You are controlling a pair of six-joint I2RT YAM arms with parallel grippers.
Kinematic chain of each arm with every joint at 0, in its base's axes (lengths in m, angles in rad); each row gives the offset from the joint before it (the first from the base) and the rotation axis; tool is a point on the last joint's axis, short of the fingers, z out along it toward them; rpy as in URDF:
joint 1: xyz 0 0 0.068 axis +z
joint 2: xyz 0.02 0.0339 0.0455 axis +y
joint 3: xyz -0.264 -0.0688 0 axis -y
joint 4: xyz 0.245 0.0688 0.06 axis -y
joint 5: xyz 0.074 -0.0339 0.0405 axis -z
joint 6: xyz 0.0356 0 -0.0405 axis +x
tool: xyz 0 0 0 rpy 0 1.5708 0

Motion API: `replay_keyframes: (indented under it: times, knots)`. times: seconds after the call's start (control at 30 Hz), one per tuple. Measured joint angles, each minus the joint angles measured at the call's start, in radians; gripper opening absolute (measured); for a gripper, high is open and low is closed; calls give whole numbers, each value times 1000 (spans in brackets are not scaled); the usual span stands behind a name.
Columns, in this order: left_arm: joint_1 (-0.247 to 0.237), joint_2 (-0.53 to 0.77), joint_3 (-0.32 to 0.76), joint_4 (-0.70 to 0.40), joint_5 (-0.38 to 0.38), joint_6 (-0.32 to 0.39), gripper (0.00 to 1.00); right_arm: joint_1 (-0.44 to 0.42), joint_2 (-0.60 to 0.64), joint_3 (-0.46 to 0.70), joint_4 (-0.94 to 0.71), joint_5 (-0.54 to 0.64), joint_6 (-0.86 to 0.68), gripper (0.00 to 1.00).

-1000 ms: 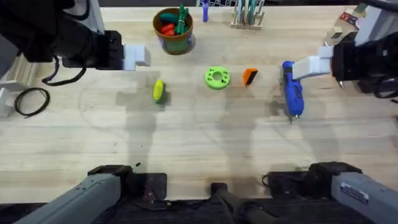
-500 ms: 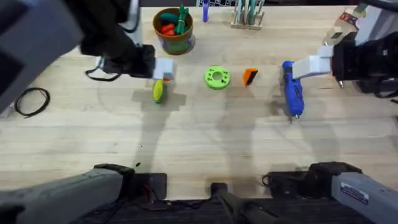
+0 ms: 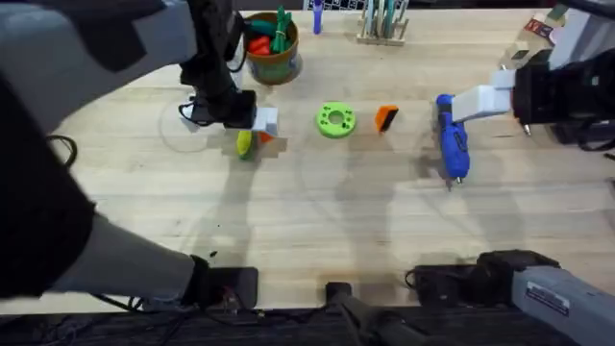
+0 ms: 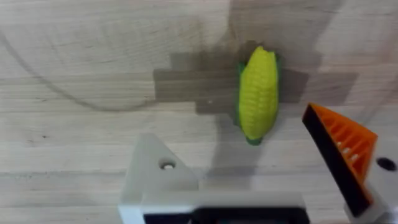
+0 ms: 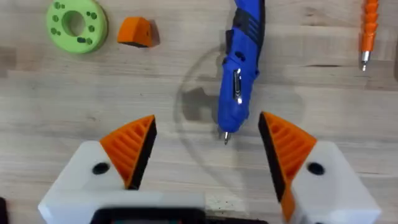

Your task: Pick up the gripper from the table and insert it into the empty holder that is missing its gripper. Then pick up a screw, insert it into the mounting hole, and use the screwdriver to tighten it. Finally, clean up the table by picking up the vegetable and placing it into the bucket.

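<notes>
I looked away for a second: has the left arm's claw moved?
Yes. The left gripper swung rightward across the table and now hangs over the vegetable, below the bucket.

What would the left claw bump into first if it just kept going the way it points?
Most likely the small yellow toy corn with green husk, lying on the wooden table just ahead of the left gripper; depth is uncertain.

Vegetable (image 3: 245, 143) left of disc (image 3: 335, 120); screwdriver (image 3: 450, 144) right.

Light wood table (image 3: 317, 231) here. Sitting on it: a yellow corn-like vegetable (image 3: 245, 144), a green disc with holes (image 3: 335, 120), a small orange wedge (image 3: 386, 117), a blue screwdriver (image 3: 450, 139), a bucket (image 3: 269, 48) of toy veggies at the back, and a black cable loop (image 3: 60, 149) at the left.
</notes>
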Motion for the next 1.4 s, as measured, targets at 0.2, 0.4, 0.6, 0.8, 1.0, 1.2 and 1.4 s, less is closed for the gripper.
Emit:
replay_keyframes:
  times: [0.2, 0.4, 0.6, 0.8, 1.0, 1.2, 1.4]
  knots:
    - [30, 81, 0, 17, 0, 13, 986, 0, 0, 0, 0, 0, 0, 991]
    - [69, 103, 1, 36, 14, 49, 990, 0, 0, 0, 0, 0, 0, 991]
    - [75, 103, 2, 35, 25, 80, 751, 0, 0, 0, 0, 0, 0, 991]
    - [75, 103, 2, 36, 31, 94, 15, 0, 0, 0, 0, 0, 0, 992]
    - [75, 103, 2, 36, 33, 94, 15, 0, 0, 0, 0, 0, 0, 991]
    - [75, 103, 19, 27, 41, 94, 14, 0, 0, 0, 0, 0, 0, 991]
    - [75, 24, 107, -50, 63, 94, 14, 0, 0, 0, 0, 0, 0, 990]
